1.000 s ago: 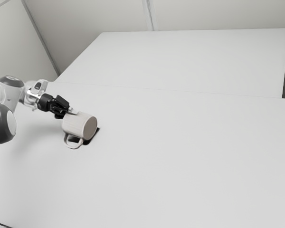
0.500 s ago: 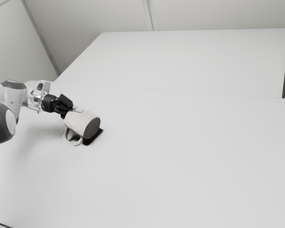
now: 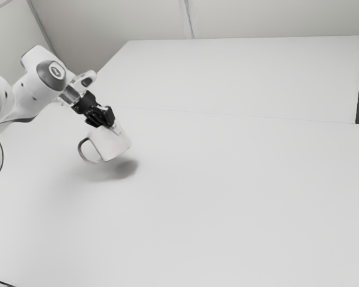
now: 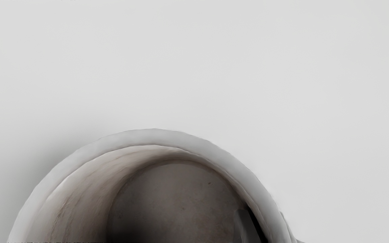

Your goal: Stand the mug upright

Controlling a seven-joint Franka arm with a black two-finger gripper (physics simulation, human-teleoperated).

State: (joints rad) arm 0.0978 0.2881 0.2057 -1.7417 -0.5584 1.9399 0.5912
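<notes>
My gripper (image 3: pixel 115 127) pinches the mug (image 3: pixel 110 146) by its wall — one finger (image 4: pixel 243 227) inside the mouth, one outside. Mug tilted, off the table, handle (image 3: pixel 82 152) toward the exterior view's left — shadow (image 3: pixel 125 170) below on white table (image 3: pixel 227 197), pale wall (image 3: pixel 269 18) beyond.

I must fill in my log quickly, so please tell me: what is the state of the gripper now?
Gripper: closed on the wall of the mug, holding it tilted above the table.

Soft shadow (image 3: pixel 125 170) on bright table (image 3: pixel 239 197)
</notes>
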